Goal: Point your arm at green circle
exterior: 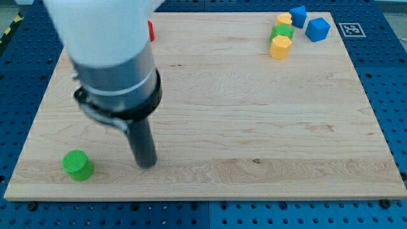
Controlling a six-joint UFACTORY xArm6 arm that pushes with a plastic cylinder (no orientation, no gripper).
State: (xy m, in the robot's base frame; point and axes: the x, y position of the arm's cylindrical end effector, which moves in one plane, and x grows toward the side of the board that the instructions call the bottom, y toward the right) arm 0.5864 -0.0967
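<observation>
My tip (146, 164) is set down on the surface (254, 127) just right of the green circle (77, 165), apart; no jaws are fitted; a red block (151, 30), perhaps, is half hidden

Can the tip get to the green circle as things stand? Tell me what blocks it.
Probably yes. My tip stands just to the view's right of the green circle, with only bare board between them and no block in the way.
</observation>
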